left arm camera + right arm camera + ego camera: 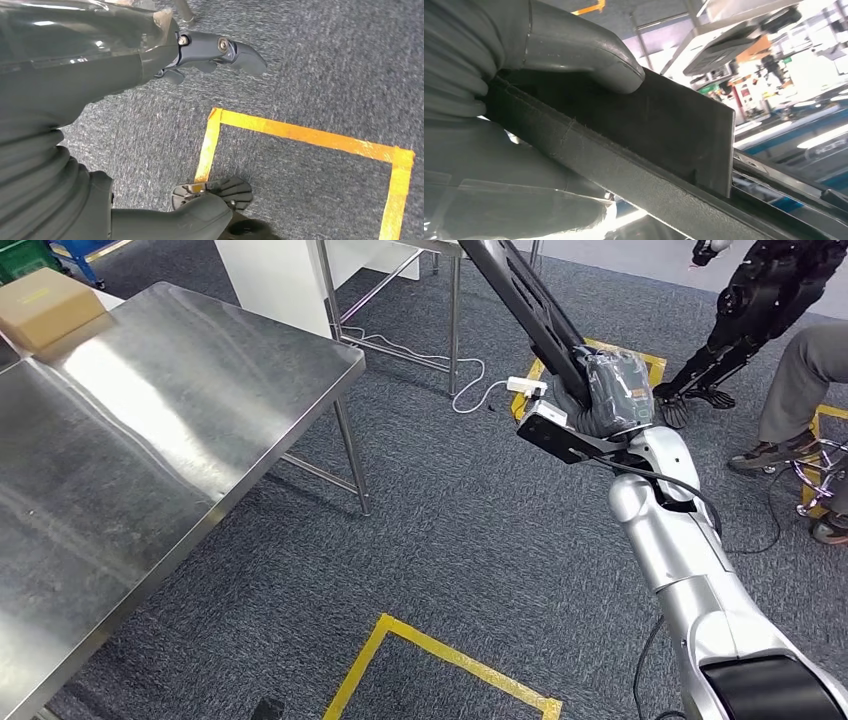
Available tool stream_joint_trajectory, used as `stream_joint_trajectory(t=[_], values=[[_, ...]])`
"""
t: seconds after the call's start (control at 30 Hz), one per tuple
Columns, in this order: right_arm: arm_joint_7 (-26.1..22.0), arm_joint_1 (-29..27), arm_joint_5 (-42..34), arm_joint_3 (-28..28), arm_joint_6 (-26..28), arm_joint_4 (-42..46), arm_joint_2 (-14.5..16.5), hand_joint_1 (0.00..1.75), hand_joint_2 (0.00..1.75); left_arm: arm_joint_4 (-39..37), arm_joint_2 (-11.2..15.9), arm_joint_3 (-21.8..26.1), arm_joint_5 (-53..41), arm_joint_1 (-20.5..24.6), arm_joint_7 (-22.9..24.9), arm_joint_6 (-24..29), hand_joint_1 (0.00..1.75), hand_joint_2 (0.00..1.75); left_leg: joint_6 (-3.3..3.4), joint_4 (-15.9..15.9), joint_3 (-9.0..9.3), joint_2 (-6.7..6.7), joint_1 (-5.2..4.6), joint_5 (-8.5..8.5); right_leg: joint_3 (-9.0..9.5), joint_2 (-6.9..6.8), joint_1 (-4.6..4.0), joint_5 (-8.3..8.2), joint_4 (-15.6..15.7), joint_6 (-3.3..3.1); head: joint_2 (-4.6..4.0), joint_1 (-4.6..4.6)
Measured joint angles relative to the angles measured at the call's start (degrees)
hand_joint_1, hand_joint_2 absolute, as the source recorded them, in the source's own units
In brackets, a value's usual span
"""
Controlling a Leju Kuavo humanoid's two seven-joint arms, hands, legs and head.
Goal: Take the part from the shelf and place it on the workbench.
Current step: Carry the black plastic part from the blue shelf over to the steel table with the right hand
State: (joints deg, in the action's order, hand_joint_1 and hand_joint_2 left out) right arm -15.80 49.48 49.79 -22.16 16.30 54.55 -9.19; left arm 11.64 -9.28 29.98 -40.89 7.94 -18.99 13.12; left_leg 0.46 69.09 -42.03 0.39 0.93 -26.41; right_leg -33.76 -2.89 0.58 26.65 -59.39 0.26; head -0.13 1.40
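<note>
A long black part (525,302) slants up and leftward out of my right hand (612,392), which grips its lower end in mid-air over the carpet, right of the workbench. In the right wrist view the thumb (589,52) presses on the flat black plate of the part (659,125), whose edge runs diagonally across. The steel workbench (150,450) lies at the left with a bare shiny top. My left hand (210,55) hangs above the carpet, its fingers apart and holding nothing.
A cardboard box (45,305) sits on a white surface just beyond the workbench's far edge. Yellow tape squares (440,660) mark the grey carpet. A white power strip with cable (525,386) lies on the floor. A seated person's legs (800,390) and another dark robot (750,310) are at the right.
</note>
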Motion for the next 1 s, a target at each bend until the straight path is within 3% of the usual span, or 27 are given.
stream_joint_trajectory(t=[0.07,0.13,0.2,0.27,0.33,0.4,0.43,0.47,0.53,0.6,0.63,0.7,0.77,0.83,0.9,0.93,0.97,1.0], values=[[-0.4,0.4,-0.3,0.0,0.0,-0.2,-0.1,1.75,1.75,0.0,0.0,0.0,0.0,0.1,0.0,0.2,0.00,1.75,1.01,-6.9,3.79,2.21,-0.76,2.07,0.06,-0.90,-0.38,0.13,0.0,-0.02,0.00,-0.04],[-0.6,0.7,-0.4,0.0,-0.1,-0.5,-0.1,1.75,1.75,0.0,0.0,0.0,0.0,0.2,0.0,0.3,0.00,1.75,1.61,-9.2,4.78,3.00,-1.44,2.18,0.04,-1.82,-0.63,0.21,0.1,0.08,0.00,-0.05],[-0.6,0.9,-0.4,0.0,-0.2,-0.7,-0.1,1.75,1.75,0.0,-0.1,0.0,0.0,0.2,0.0,0.3,0.00,1.75,2.01,-9.8,4.92,1.83,-1.35,2.64,0.11,-2.36,-0.72,0.38,0.2,0.39,0.00,-0.04],[-0.7,1.2,-0.5,0.0,-0.3,-0.9,-0.2,1.75,1.75,0.0,-0.2,0.0,0.0,0.3,0.0,0.4,0.00,1.75,2.60,-10.8,5.39,0.78,-0.95,3.28,-0.74,-0.63,-0.65,1.70,-1.9,0.57,0.00,-0.06],[-0.9,1.4,-0.6,0.0,-0.5,-1.2,-0.4,1.75,1.75,0.0,-0.3,0.0,0.0,0.5,0.0,0.5,0.00,1.75,2.95,-11.2,5.57,-0.30,-0.67,3.63,-3.65,1.76,-0.34,4.58,-8.3,0.38,0.00,-0.14],[-0.9,1.5,-0.6,0.0,-0.7,-1.7,-0.6,1.75,1.75,0.0,-0.5,0.0,-0.1,0.6,0.0,0.5,0.00,1.75,2.97,-11.2,5.54,-1.62,-0.54,3.72,-6.92,2.49,0.00,6.74,-15.1,0.65,0.00,-0.24],[-0.9,1.4,-0.7,0.0,-0.7,-1.9,-0.7,1.75,1.75,0.0,-0.6,0.0,-0.1,0.5,0.0,0.5,0.00,1.75,2.91,-11.2,5.53,-2.35,-0.46,3.75,-7.48,2.59,0.21,6.71,-16.1,1.12,0.00,-0.24],[-0.9,1.4,-0.7,0.0,-0.8,-2.1,-0.7,1.75,1.75,0.0,-0.6,0.0,-0.1,0.5,0.0,0.5,0.00,1.75,2.78,-11.1,5.53,-3.04,-0.32,3.78,-6.87,2.65,0.51,5.73,-14.6,1.75,0.00,-0.24],[-1.0,1.6,-0.7,0.0,-0.8,-2.3,-0.7,1.75,1.75,0.0,-0.6,0.0,-0.1,0.5,0.0,0.5,0.00,1.75,2.18,-10.7,5.33,-4.34,-0.08,3.72,-3.43,3.86,1.40,2.49,-6.9,3.28,0.00,-0.31],[-1.3,2.1,-0.8,0.0,-0.8,-2.7,-0.7,1.75,1.75,0.0,-0.6,0.0,-0.1,0.6,0.0,0.6,0.00,1.75,1.31,-10.1,4.62,-5.44,-0.08,3.64,-0.88,5.53,1.82,0.49,-1.2,3.64,0.00,-0.35],[-1.6,2.3,-1.0,-0.1,-0.9,-3.0,-0.7,1.75,1.75,0.0,-0.6,0.0,-0.1,0.5,0.0,0.7,0.00,1.75,0.90,-9.9,4.22,-5.94,-0.10,3.73,-0.51,5.99,1.84,0.23,-0.3,3.36,0.00,-0.33],[-2.3,2.8,-1.4,-0.2,-0.8,-3.8,-0.4,1.75,1.75,0.0,-0.5,0.0,-0.1,0.3,0.1,0.9,0.00,1.75,0.31,-10.0,3.79,-6.51,0.13,4.05,-0.53,5.12,1.65,-0.03,-0.3,2.48,0.00,-0.21],[-2.8,3.6,-1.7,-0.3,-0.8,-4.7,0.1,1.75,1.75,0.0,-0.5,0.0,-0.1,0.2,0.1,1.0,0.00,1.75,-0.15,-8.5,2.98,-4.74,0.19,3.09,-0.55,4.31,1.69,-0.24,-0.3,1.74,0.00,0.00],[-3.2,4.5,-2.1,-0.5,-0.7,-5.5,0.4,1.75,1.75,0.0,-0.4,0.0,-0.1,0.3,0.1,1.2,0.00,1.75,-0.44,-2.6,0.34,-1.97,0.10,-0.17,-0.53,3.46,1.45,-0.25,-0.2,1.16,0.00,0.31],[-3.6,5.0,-2.5,-0.6,-0.7,-6.5,0.4,1.75,1.75,0.0,-0.5,0.0,-0.1,0.3,0.1,1.3,0.00,1.75,-0.49,4.6,-3.10,-0.99,0.15,-3.12,-0.49,2.38,0.99,-0.12,-0.2,0.84,0.00,0.41],[-3.8,5.1,-2.7,-0.7,-0.6,-7.0,0.5,1.75,1.75,0.0,-0.5,0.0,-0.1,0.3,0.1,1.4,0.00,1.75,-0.39,6.1,-3.88,-0.88,0.15,-3.32,-0.45,1.83,0.78,-0.04,-0.2,0.71,0.00,0.41],[-3.9,5.2,-2.8,-0.7,-0.6,-7.4,0.5,1.75,1.75,0.0,-0.5,0.0,-0.1,0.3,0.0,1.4,0.00,1.75,-0.16,5.4,-3.50,-0.78,0.10,-2.45,-0.37,1.29,0.59,0.05,-0.2,0.61,0.00,0.41],[-4.0,5.4,-2.9,-0.8,-0.6,-7.7,0.6,1.75,1.75,0.0,-0.5,0.0,-0.1,0.3,0.0,1.5,0.00,1.75,0.21,2.5,-1.95,-0.49,-0.01,-0.76,-0.23,0.78,0.43,0.15,-0.2,0.50,0.00,0.41]])
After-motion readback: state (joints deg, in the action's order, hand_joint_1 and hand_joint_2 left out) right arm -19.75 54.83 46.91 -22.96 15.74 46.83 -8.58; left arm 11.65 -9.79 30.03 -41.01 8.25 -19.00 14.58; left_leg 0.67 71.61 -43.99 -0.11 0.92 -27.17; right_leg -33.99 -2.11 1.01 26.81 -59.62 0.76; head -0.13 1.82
